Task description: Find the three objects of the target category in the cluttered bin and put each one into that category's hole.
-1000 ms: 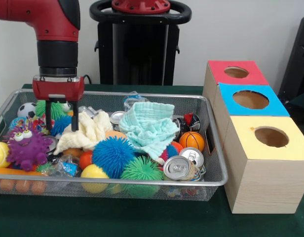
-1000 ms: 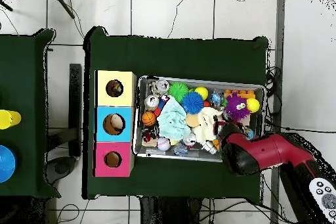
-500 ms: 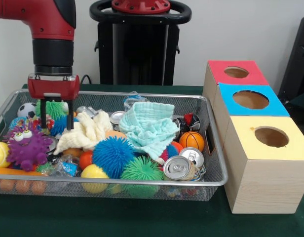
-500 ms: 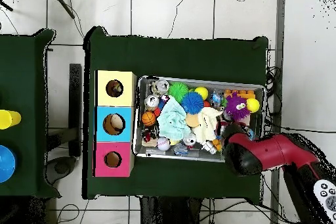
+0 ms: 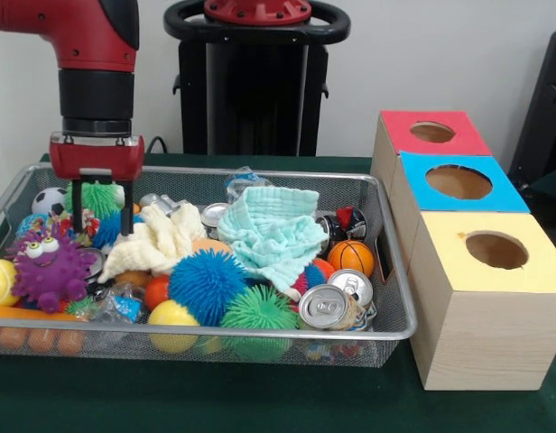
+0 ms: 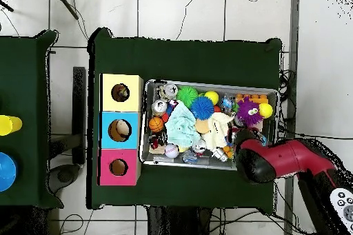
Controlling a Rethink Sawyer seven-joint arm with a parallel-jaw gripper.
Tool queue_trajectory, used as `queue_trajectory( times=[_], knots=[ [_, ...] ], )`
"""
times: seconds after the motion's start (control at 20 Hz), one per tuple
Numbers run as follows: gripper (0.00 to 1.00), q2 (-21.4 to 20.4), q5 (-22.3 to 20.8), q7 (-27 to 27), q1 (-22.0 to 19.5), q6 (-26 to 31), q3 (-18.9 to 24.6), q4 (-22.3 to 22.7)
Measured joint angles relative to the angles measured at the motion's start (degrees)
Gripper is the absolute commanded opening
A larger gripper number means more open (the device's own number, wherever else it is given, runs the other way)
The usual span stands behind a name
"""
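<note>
The wire mesh bin [image 5: 260, 335] is packed with toys, cans and cloths; it also shows in the overhead view [image 6: 207, 83]. My gripper [image 5: 102, 227] hangs open and empty over the bin's far left part, its fingers astride a green spiky ball [image 5: 99, 197] and a blue one [image 5: 108, 230]. A small white piece with red and blue marks [image 5: 87, 223] lies by the left finger; I cannot tell whether it is a fabric bundle. No bundle shows plainly. The yellow-topped box's hole [image 5: 496, 250] is at the right, also seen from overhead [image 6: 120, 93].
A pale yellow cloth [image 5: 161, 239] and a mint cloth [image 5: 273, 230] lie mid-bin. A purple monster toy [image 5: 48, 268], spiky balls [image 5: 206, 284], cans [image 5: 323, 305] and a small basketball [image 5: 350, 257] surround them. Blue-topped [image 5: 458, 182] and red-topped [image 5: 431, 133] boxes stand behind the yellow one.
The gripper has moved left, away from the pale yellow cloth. It stays open and empty. In the last half second it barely moved.
</note>
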Motion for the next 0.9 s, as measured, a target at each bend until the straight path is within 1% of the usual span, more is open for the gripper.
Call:
queue_trajectory(
  times=[0.45,0.7,0.75,0.9],
  knots=[
    [1.00,0.56,0.42,-6.08,-2.73,3.93,0.20,-0.02],
    [1.00,1.90,0.55,-10.23,-4.35,5.84,0.26,-0.18],
    [1.00,2.51,0.54,-11.97,-4.83,6.54,0.25,-0.29],
    [1.00,3.11,0.55,-13.45,-5.08,7.05,0.25,-0.38]
  ],
)
